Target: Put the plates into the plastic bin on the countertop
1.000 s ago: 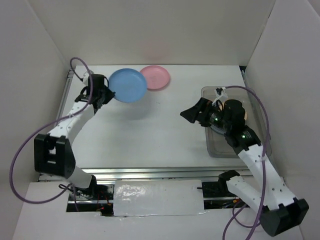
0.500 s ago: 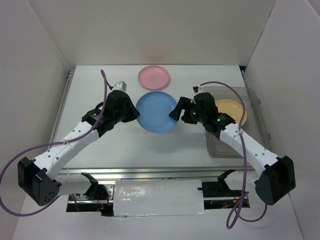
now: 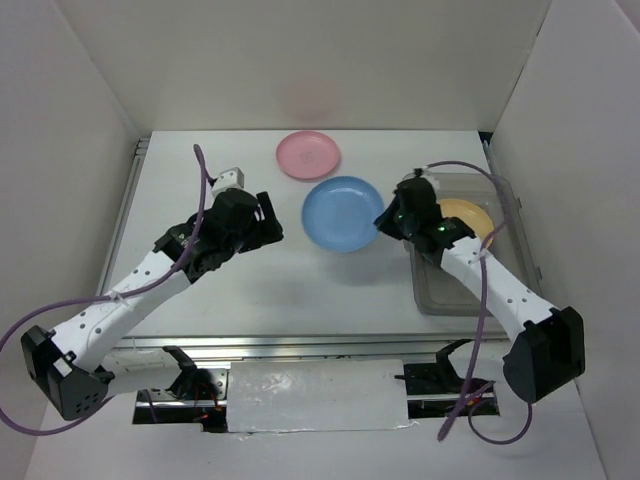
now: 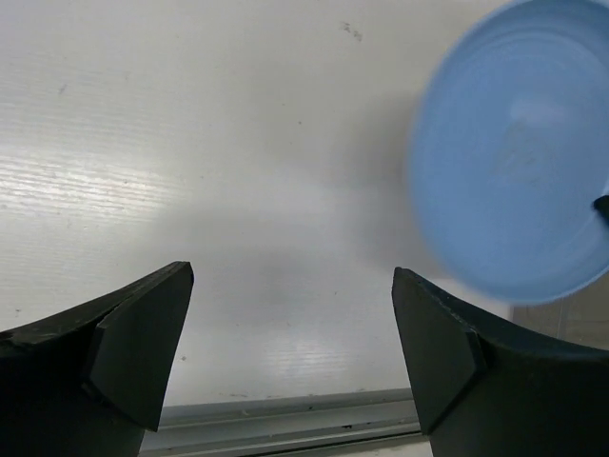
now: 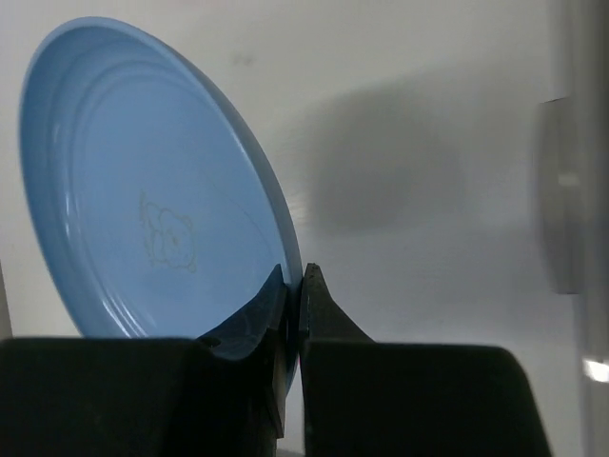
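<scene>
Item: blue plate [image 3: 343, 213], centre of the table [image 3: 240, 290], just left of the plastic bin [image 3: 432, 295]. You have just handed it over: left claw [image 4: 290, 286] now spread wide, empty; right claw [image 5: 295, 286] pinched on its rim, plate apparently lifted. Next: into the bin, onto the orange plate [image 3: 465, 215].

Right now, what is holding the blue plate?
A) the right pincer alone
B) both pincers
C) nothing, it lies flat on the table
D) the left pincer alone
A: the right pincer is shut on the rim of the blue plate, while the left pincer stands open, apart from the plate, with nothing between its fingers.
</scene>
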`<move>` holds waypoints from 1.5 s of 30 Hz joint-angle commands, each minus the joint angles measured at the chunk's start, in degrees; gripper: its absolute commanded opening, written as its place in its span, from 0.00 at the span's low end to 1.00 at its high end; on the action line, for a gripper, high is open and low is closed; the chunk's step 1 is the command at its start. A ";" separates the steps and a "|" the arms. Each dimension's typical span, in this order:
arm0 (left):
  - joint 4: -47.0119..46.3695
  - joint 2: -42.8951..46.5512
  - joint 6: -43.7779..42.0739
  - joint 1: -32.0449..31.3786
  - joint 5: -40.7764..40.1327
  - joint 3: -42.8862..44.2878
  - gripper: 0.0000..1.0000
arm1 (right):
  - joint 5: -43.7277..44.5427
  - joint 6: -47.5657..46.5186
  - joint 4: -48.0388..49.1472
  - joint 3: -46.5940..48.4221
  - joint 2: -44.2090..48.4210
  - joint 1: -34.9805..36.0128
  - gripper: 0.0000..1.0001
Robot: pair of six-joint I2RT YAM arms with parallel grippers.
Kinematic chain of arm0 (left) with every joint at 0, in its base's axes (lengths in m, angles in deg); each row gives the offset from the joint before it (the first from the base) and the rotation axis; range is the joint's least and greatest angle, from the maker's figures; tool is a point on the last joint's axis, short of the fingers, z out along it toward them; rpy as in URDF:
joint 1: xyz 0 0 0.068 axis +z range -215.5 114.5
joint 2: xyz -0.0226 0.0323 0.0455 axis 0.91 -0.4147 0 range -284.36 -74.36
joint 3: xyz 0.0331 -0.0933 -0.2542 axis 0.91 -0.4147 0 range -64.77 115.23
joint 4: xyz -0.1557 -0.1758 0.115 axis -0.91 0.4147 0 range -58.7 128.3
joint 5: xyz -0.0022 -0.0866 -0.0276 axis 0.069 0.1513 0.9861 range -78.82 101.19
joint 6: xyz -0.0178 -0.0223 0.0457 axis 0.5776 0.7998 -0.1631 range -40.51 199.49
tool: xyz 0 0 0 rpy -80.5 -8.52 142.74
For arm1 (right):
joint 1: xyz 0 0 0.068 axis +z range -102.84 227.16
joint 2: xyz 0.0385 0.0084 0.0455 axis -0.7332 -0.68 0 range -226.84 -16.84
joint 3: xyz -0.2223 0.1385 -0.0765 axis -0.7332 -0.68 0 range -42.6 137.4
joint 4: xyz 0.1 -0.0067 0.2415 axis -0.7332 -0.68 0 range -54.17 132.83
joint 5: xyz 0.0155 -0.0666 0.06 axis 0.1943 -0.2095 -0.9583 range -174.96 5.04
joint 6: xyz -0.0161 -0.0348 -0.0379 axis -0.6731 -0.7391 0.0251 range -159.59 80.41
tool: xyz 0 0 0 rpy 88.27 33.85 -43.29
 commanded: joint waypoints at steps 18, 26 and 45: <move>-3.79 6.95 -7.13 7.34 6.26 -12.51 0.99 | -16.51 2.56 6.39 -11.29 2.49 -55.12 0.10; -5.82 7.12 -7.39 7.78 7.85 -15.23 0.99 | -7.02 5.10 -2.38 -7.69 12.66 -55.12 1.00; -53.62 -38.99 13.08 31.43 33.77 1.97 0.99 | -49.29 6.69 9.99 -17.70 38.26 -38.60 1.00</move>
